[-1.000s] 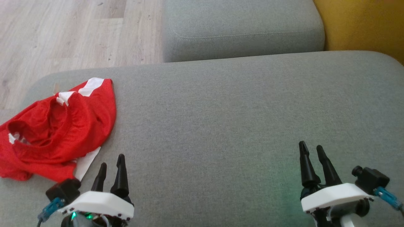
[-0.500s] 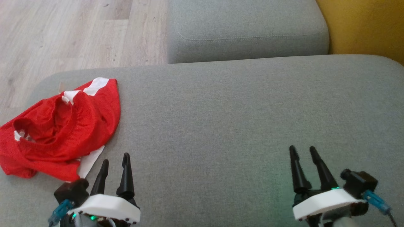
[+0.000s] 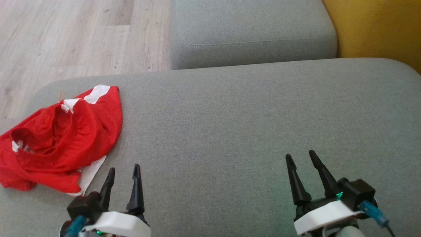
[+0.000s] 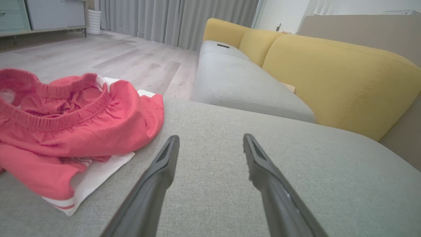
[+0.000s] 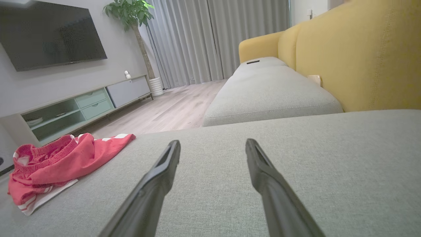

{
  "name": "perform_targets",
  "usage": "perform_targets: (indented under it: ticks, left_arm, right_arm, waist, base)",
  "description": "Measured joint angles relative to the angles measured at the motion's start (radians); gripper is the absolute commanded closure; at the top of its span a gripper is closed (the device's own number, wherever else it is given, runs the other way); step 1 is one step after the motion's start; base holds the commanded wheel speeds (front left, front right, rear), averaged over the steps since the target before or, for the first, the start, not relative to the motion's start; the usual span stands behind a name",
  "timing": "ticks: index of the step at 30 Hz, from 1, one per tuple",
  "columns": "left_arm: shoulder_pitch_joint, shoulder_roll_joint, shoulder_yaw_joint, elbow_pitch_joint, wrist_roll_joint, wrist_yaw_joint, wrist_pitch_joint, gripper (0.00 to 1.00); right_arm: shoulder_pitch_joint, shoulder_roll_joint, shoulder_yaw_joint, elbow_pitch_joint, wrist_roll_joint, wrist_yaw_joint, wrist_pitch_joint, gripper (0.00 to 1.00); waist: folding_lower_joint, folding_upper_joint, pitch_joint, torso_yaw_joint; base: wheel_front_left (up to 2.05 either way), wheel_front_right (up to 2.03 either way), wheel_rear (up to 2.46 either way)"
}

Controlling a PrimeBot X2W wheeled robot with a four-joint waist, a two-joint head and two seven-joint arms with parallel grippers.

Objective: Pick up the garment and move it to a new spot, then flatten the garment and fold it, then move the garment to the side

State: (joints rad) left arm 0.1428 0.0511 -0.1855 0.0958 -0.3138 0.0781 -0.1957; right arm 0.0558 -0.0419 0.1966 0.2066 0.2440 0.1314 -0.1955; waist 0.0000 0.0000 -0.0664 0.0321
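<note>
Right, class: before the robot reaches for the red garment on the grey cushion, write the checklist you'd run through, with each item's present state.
1. The left gripper open, holding nothing: ok.
2. The right gripper open, holding nothing: ok.
3. The red garment in view on the grey cushion, nearer the left gripper: ok.
4. Bare cushion to the garment's right for a new spot: ok.
5. Garment already flat: not ok; it lies bunched, its waistband gaping.
6. Garment's left edge fully on the cushion: cannot tell; the head view cuts it off.
</note>
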Motion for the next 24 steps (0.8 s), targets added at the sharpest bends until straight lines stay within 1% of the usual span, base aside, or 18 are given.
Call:
perform_targets:
  ticks: [13,18,21,24]
  left_arm:
    - [0.009,0.0,-0.034,-0.039,0.159,0.012,-0.041,0.0]
    - [0.022,0.001,-0.057,-0.051,0.219,0.029,-0.053,0.0]
    - [0.022,0.001,-0.059,-0.055,0.229,0.029,-0.054,0.0]
    - [0.022,0.001,-0.057,-0.055,0.229,0.037,-0.054,0.0]
  right_arm:
    - [0.024,-0.001,0.033,-0.019,-0.172,0.0,-0.035,0.0]
    - [0.024,-0.001,0.035,-0.03,-0.236,0.0,-0.053,0.0]
    - [0.025,-0.001,0.013,-0.032,-0.238,0.0,-0.053,0.0]
    - [0.03,-0.001,-0.022,-0.03,-0.194,0.0,-0.053,0.0]
  waist:
    - [0.0,0.0,-0.017,0.001]
    - [0.0,0.0,-0.013,0.007]
    - [0.0,0.0,-0.009,0.011]
    - [0.0,0.0,-0.006,0.017]
  base:
    - [0.0,0.0,0.0]
    - [0.0,0.0,0.0]
    - [0.0,0.0,0.0]
    - [0.0,0.0,0.0]
